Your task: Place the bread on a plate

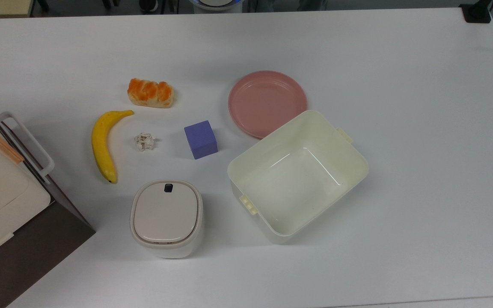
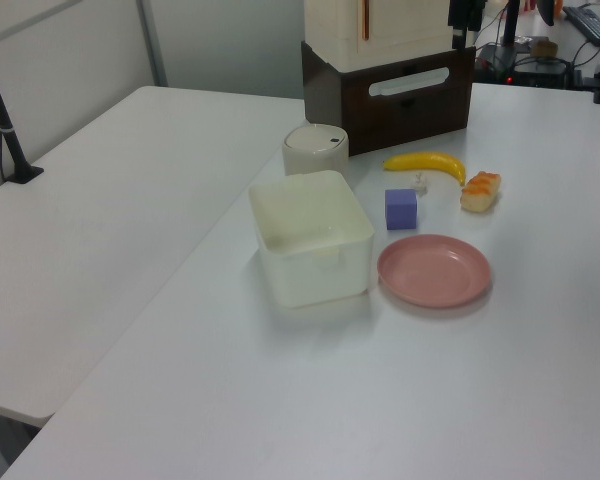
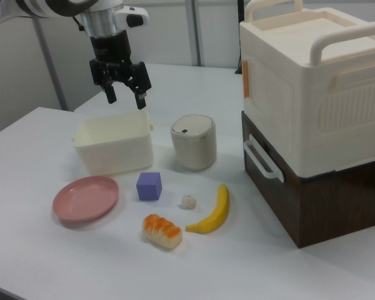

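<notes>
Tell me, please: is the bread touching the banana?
Apart. In the top view, bare white table lies between the bread and the stem tip of the banana.
</notes>
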Robot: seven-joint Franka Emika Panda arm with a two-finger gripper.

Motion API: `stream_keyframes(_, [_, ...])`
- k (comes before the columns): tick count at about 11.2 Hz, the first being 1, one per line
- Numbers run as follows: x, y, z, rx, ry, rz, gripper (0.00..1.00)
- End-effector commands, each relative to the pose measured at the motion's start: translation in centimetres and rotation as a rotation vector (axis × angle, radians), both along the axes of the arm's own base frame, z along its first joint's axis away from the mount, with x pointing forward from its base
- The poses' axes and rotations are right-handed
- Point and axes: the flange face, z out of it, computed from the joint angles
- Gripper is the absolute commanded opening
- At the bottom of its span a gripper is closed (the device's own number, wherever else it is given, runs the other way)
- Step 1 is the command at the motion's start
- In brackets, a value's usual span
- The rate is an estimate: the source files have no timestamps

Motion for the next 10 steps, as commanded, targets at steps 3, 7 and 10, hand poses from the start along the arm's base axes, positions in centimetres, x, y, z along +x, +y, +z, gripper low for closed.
stream_keyframes(3, [-0.76, 0.29, -0.14, -0.069, 0.033, 0.066, 1.00])
stream_keyframes(7, [-0.61, 0.75, -0.29, -0.087, 0.042, 0.121, 1.00])
stream_keyframes(10, [-0.76, 0.75, -0.30, -0.088, 0.047, 0.121, 1.00])
